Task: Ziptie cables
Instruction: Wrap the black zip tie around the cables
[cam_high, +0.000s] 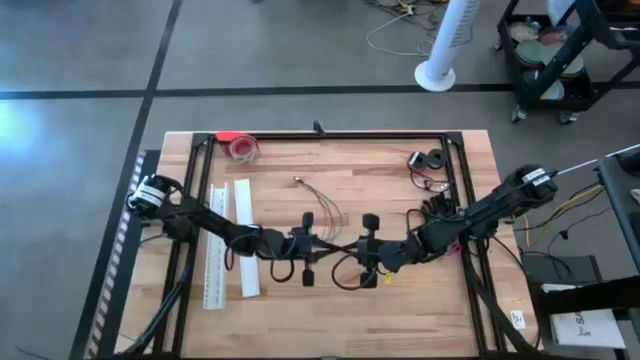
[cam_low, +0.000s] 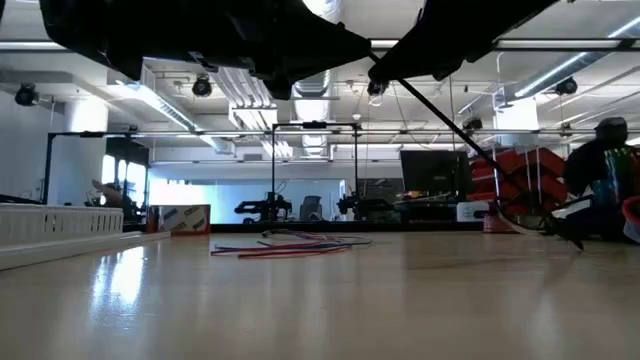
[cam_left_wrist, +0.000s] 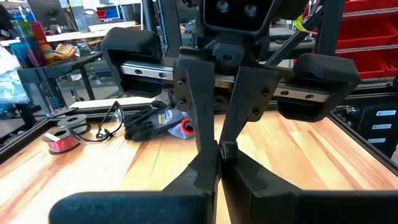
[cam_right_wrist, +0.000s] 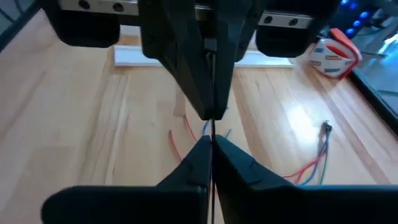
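The cables (cam_high: 322, 205), thin red, blue and pale wires with a small connector (cam_right_wrist: 326, 127), lie loose on the wooden table, just on the far side of both grippers; the low view shows them flat on the table too (cam_low: 290, 245). Above the table's middle, my left gripper (cam_high: 328, 245) and my right gripper (cam_high: 346, 248) meet tip to tip, both shut. A thin black zip tie (cam_right_wrist: 211, 134) runs between them. Neither gripper touches the cables. My left gripper pinches the thin black zip tie (cam_right_wrist: 211, 68) between its two shut fingers, coming level from the table's left with the fingers lying along the strip. The strip is clear of the table. My right gripper pinches the same zip tie (cam_right_wrist: 211, 186) between its shut fingers, level from the table's right and along the strip. Its fingertips (cam_left_wrist: 208, 140) stand right against the left gripper's.
Two long white flat strips (cam_high: 230, 245) lie at the left. A red tape roll (cam_high: 242, 147) sits at the far left, and black gloves with small parts (cam_high: 430, 162) at the far right. A black frame rail (cam_high: 330, 135) borders the table.
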